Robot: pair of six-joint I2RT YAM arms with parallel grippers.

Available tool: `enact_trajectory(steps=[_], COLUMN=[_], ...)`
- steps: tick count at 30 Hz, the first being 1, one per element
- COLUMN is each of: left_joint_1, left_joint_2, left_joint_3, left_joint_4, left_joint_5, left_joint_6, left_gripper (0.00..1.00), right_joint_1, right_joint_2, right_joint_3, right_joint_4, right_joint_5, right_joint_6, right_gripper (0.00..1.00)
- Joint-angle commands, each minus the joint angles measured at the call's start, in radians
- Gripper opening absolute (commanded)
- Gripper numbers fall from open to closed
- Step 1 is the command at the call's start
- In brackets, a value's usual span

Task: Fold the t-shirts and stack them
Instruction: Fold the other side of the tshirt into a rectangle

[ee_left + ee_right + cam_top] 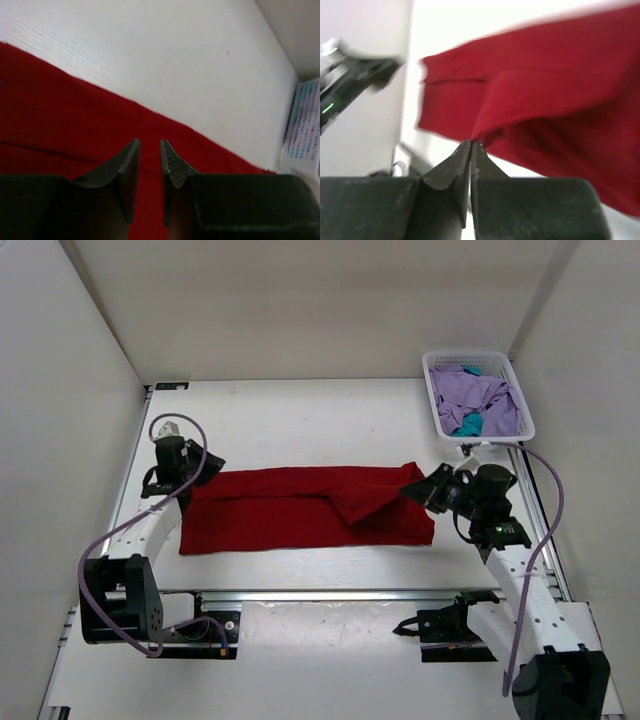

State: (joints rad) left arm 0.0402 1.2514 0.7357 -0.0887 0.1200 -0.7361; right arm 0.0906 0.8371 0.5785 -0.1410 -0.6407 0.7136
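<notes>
While the red shirt (290,510) lies across the middle of the table (300,420), folded into a long band running left to right, one arm sits at each end of it.

Left gripper (192,488) is at the band's left end, over the cloth near its far edge. Jaws are released with a narrow gap and nothing in it; red cloth shows through the gap below. Can't tell from the wrist view whether the tips touch the cloth.

Right gripper (410,490) is at the right end, clenched on the red shirt. In the right wrist view the cloth runs down to a point right at the closed tips. That view is blurred. This end of the shirt is bunched, with a fold running diagonally toward the near edge; the rest lies flat.

Basket (476,355) sits in the far right corner of the table, apart from the red shirt. Lavender shirt (480,395) is crumpled inside and fills most of it. Teal shirt (467,425) shows at the basket's near side, mostly under the lavender one.
</notes>
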Motion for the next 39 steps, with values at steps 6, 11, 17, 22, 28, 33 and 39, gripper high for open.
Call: enact_trajectory(steps=[6, 11, 17, 22, 28, 33, 39], left_joint_1=[-0.140, -0.187, -0.350, -0.483, -0.499, -0.510, -0.502], left_joint_2=[0.036, -0.001, -0.033, -0.017, -0.032, -0.012, 0.011], left_joint_3=[-0.062, -0.094, -0.137, -0.179, -0.232, -0.268, -0.274], left_joint_4=[0.010, 0.023, 0.015, 0.044, 0.115, 0.153, 0.171], left_joint_5=[-0.029, -0.020, -0.054, -0.031, 0.012, 0.035, 0.052], left_joint_6=[0.015, 0.020, 0.050, 0.046, 0.011, 0.001, -0.005], left_gripper=[0.33, 0.33, 0.33, 0.32, 0.32, 0.32, 0.32], right_joint_1=[-0.029, 0.055, 0.380, 0.595, 0.641, 0.609, 0.620], right_joint_2=[0.085, 0.023, 0.149, 0.405, 0.577, 0.643, 0.686], right_joint_3=[-0.177, -0.053, 0.122, 0.181, 0.233, 0.244, 0.273], right_joint_4=[-0.037, -0.218, -0.261, -0.151, -0.075, -0.052, -0.066], right_joint_5=[0.161, 0.520, 0.691, 0.636, 0.625, 0.595, 0.613], right_joint_6=[-0.045, -0.135, -0.264, -0.345, -0.382, -0.388, -0.404], right_gripper=[0.03, 0.33, 0.11, 0.02, 0.27, 0.28, 0.30])
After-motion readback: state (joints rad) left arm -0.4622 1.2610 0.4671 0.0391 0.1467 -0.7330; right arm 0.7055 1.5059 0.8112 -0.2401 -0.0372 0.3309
